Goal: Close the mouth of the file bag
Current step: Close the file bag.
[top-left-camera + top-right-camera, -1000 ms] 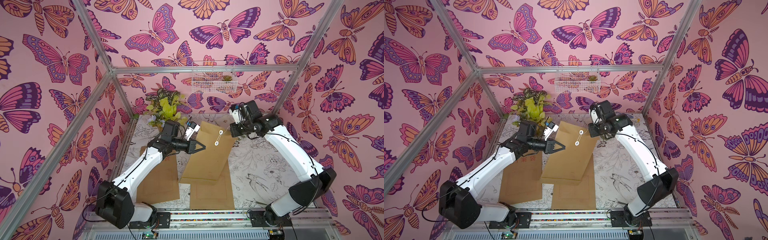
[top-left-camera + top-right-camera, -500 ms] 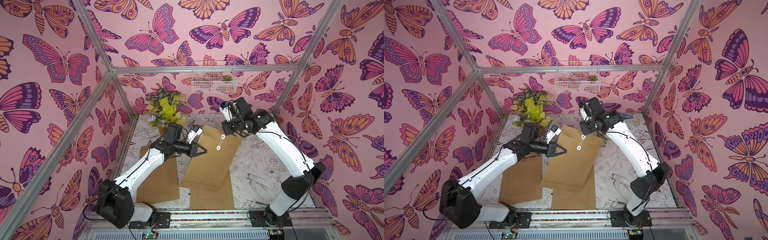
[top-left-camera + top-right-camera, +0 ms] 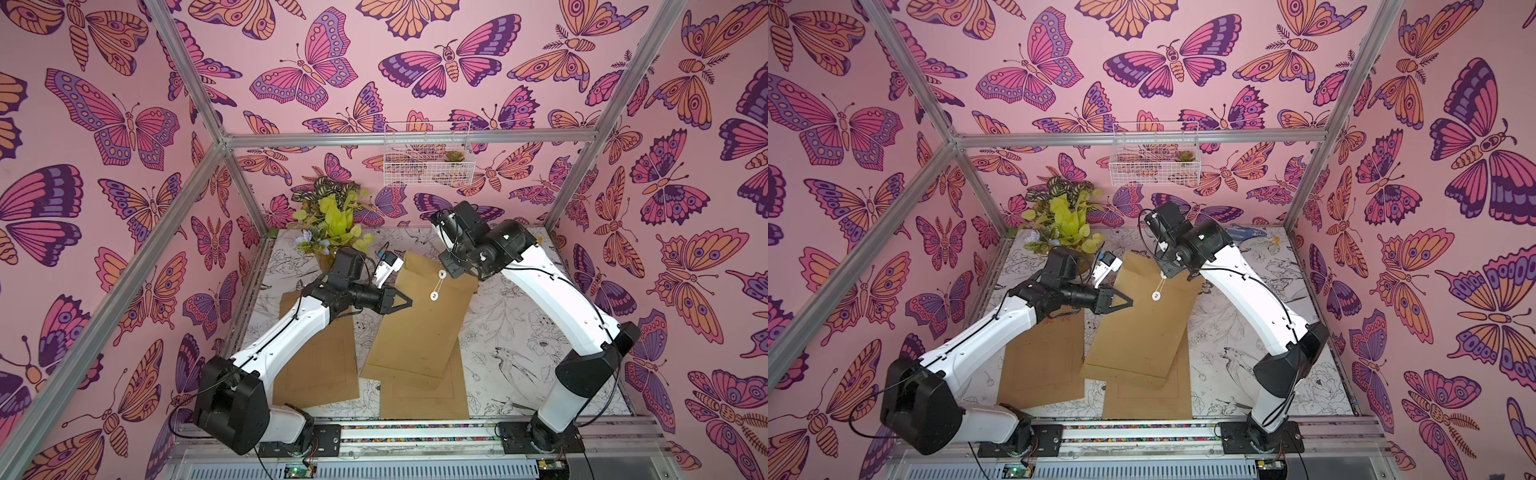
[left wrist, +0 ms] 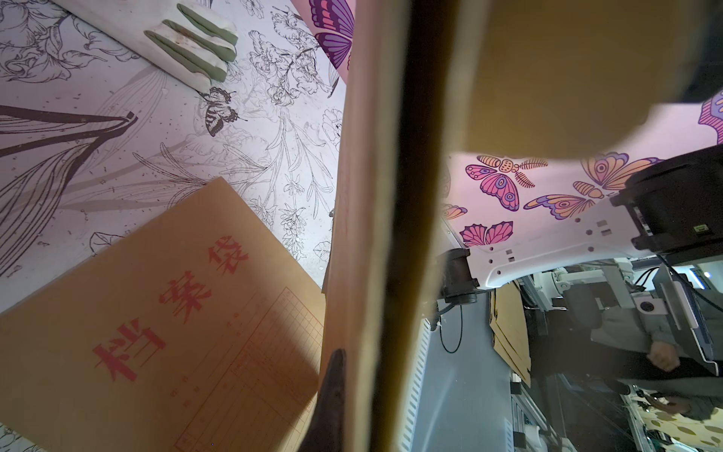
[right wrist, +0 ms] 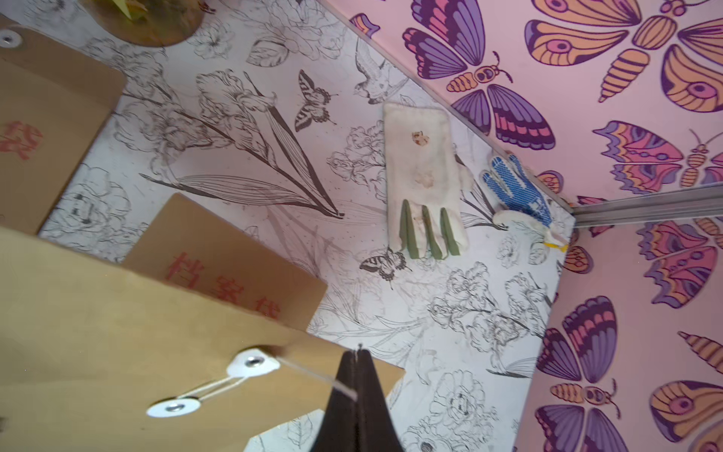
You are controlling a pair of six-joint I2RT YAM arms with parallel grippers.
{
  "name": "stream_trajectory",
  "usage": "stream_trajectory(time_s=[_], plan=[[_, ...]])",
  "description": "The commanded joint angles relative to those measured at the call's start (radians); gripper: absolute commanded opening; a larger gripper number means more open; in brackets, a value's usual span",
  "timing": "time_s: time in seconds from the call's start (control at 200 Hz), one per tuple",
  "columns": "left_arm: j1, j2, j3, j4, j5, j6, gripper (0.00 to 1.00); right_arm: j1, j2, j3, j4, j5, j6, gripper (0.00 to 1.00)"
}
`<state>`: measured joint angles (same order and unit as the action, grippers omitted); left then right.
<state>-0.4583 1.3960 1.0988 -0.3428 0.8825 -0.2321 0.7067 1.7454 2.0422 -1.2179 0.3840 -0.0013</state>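
I see the file bag [image 3: 419,332] tilted over the middle of the bench [image 3: 498,353], with its lower end in the air above a second file bag [image 3: 424,403] that lies flat near the front edge. My left gripper [image 3: 408,300] is closed on the bag's left edge. My right gripper [image 5: 358,355] is at the bag's far end, fully closed, pinching the white string [image 5: 309,375] just beside the upper button [image 5: 253,362]. Only the right wrist view shows this pinch; in both top views the wrist hides it. The left wrist view shows the bag edge-on.
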Motion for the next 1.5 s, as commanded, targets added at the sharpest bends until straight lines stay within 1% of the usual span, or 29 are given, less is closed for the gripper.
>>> stream_trajectory(time_s=[0.0, 0.115, 0.396, 0.616, 0.776, 0.956, 1.127, 1.352, 1.392, 1.492], plan=[[0.006, 0.009, -0.012, -0.009, -0.005, 0.014, 0.0, 0.019, 0.029, 0.035, -0.083, 0.044, -0.017, 0.0], [0.006, 0.013, -0.009, -0.008, -0.006, 0.017, 0.0, 0.017, 0.049, 0.061, -0.098, -0.041, -0.006, 0.0], [0.0, 0.012, -0.015, -0.009, -0.006, 0.016, 0.0, -0.018, 0.084, 0.129, -0.047, -0.27, 0.051, 0.0], [-0.002, 0.008, -0.014, -0.009, -0.013, 0.016, 0.0, -0.019, 0.089, 0.114, -0.016, -0.427, 0.081, 0.0], [-0.002, 0.011, -0.006, -0.008, -0.014, 0.019, 0.0, -0.029, 0.049, 0.027, 0.031, -0.523, 0.102, 0.0], [0.0, 0.01, -0.001, -0.009, -0.016, 0.018, 0.0, -0.049, -0.016, -0.115, 0.104, -0.639, 0.138, 0.0], [0.001, 0.01, 0.005, -0.009, -0.019, 0.016, 0.0, -0.068, -0.082, -0.249, 0.164, -0.652, 0.165, 0.0], [0.002, 0.01, 0.016, -0.008, -0.014, 0.011, 0.0, -0.135, -0.166, -0.423, 0.257, -0.667, 0.188, 0.0], [0.001, 0.011, 0.016, -0.008, -0.013, 0.013, 0.0, -0.145, -0.212, -0.455, 0.284, -0.674, 0.195, 0.0], [0.0, 0.013, 0.021, -0.009, -0.011, 0.01, 0.0, -0.158, -0.259, -0.53, 0.366, -0.679, 0.223, 0.04]])
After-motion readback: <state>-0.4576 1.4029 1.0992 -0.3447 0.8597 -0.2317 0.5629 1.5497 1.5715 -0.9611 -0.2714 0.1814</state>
